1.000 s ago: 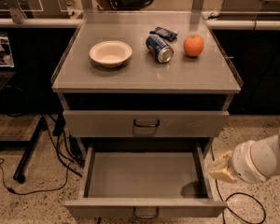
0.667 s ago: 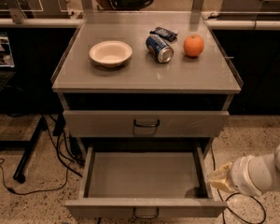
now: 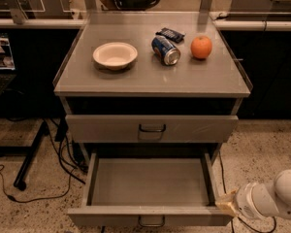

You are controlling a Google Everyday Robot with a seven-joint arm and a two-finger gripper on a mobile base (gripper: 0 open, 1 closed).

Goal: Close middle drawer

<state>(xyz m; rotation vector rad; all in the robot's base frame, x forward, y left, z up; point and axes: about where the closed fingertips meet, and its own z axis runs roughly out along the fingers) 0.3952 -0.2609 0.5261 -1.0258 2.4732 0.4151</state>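
The middle drawer (image 3: 150, 184) is a shallow grey tray, pulled far out of the cabinet and empty. Its flat front (image 3: 111, 216) faces me at the bottom, with a small dark loop handle (image 3: 151, 222) at its centre. My gripper (image 3: 226, 204) is at the lower right, its tan tip right next to the right end of the drawer front. The white arm (image 3: 269, 200) runs off the right edge behind it. I cannot tell whether it touches the drawer.
The top drawer (image 3: 152, 128) above is shut. On the cabinet top (image 3: 150, 79) stand a white bowl (image 3: 115, 55), a blue can (image 3: 166, 50) on its side, an orange (image 3: 201, 47) and a dark packet (image 3: 170, 34). Cables (image 3: 48, 178) and a black stand leg (image 3: 31, 154) lie on the floor at left.
My gripper and arm have moved down along the drawer's right side, towards its front corner. The drawer has not moved.
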